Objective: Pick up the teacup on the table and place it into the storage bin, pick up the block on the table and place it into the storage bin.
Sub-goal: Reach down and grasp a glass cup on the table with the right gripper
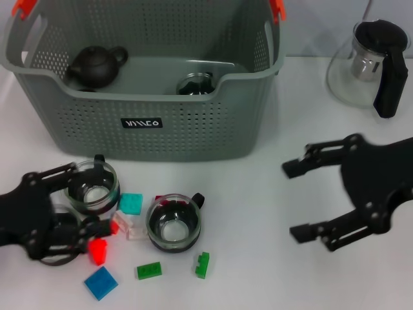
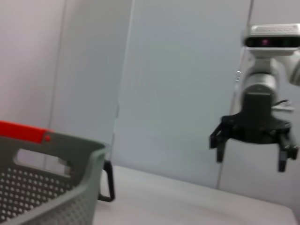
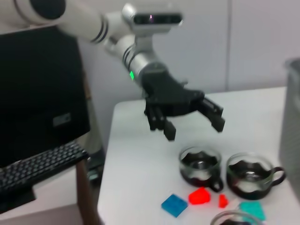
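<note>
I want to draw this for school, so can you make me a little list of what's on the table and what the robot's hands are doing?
storage bin: grey, at the back, holds a dark teapot and a cup
teacups on table: three glass ones, one in the middle
blocks: red, blue, teal, two green
glass pitcher: back right
left gripper: open, above the left cups
right gripper: open, holding nothing
</note>
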Robot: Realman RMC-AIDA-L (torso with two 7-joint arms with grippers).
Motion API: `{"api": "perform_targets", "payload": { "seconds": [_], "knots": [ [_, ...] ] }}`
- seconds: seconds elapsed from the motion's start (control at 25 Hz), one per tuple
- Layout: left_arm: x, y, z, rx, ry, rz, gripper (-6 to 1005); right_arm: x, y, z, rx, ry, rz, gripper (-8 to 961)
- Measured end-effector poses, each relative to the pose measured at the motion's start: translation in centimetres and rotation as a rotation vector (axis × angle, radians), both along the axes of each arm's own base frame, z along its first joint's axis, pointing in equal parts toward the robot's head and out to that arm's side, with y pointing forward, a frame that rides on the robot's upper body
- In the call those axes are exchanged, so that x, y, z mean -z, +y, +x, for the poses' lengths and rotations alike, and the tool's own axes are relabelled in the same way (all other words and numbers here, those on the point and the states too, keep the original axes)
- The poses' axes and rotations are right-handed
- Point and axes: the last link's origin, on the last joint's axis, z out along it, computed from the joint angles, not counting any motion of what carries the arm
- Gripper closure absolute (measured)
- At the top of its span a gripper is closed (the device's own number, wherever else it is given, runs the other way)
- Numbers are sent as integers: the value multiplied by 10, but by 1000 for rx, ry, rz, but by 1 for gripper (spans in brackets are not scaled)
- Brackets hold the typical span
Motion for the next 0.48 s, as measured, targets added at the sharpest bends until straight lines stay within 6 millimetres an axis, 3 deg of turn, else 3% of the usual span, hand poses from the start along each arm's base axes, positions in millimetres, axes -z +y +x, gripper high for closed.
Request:
{"api": "perform_targets", "payload": {
  "seconds": [0.2,0.48],
  "knots": [
    [-12,-13,-11,-8,33,-5,133,24,7,-9,-24,-13,-65,52],
    [-10,-17,-15,-38,31,17,133,66,15,-26,-130,-87,-129,60]
  ]
}}
